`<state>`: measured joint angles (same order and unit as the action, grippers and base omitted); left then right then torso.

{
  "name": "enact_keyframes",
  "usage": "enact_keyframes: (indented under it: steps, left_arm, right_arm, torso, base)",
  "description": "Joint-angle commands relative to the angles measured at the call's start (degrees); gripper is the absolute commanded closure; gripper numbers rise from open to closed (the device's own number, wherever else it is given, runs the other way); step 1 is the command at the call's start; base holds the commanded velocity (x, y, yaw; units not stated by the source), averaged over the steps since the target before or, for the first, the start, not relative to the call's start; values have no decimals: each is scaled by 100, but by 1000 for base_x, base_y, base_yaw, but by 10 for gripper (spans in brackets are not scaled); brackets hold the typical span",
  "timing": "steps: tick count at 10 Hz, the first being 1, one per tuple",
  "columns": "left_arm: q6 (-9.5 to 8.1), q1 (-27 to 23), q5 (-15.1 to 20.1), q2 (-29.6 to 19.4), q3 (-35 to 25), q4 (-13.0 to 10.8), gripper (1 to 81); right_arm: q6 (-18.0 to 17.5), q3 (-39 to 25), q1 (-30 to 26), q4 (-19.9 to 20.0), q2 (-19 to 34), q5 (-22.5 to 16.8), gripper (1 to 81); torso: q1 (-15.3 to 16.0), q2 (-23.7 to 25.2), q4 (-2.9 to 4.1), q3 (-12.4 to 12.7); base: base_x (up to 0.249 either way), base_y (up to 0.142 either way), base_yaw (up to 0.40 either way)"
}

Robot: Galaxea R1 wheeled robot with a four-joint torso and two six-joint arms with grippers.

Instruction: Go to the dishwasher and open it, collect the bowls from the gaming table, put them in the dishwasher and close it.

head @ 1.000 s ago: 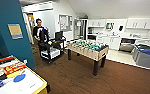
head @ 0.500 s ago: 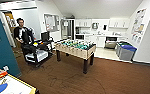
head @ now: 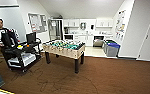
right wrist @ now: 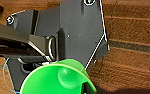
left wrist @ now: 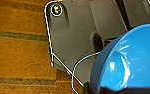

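Two bowls ride across the brown carpet: a blue bowl at the left wrist, a green bowl at the right; finger positions cannot be told. Steady driving past the foosball table toward the distant kitchen's dishwasher seems wise.

Wall posters and noticeboard too blurred to read, no legible text anywhere
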<state>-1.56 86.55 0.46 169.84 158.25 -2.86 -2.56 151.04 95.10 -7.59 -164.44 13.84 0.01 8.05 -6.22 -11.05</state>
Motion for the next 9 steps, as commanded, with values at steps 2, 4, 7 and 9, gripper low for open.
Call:
enact_keyframes:
  steps: [2,4,7,9]
  left_arm:
    - [7,-249,332,-55,14,-12,811]
    - [7,-257,332,-64,14,-4,811]
    - [7,-248,323,-37,14,-12,811]
    - [7,-249,323,7,22,-12,811]
  right_arm:
    - [1,12,-188,-84,102,-267,811]
    - [1,3,-206,-93,102,-267,811]
    - [1,30,-223,-58,102,-267,811]
    - [1,21,-250,-84,84,-320,811]
  torso:
    - [-1,0,0,0]
    - [-1,0,0,0]
    - [-1,0,0,0]
    - [-1,0,0,0]
  base:
    - [0,0,-199]
    - [69,0,0]
    - [23,0,0]
    - [0,0,0]
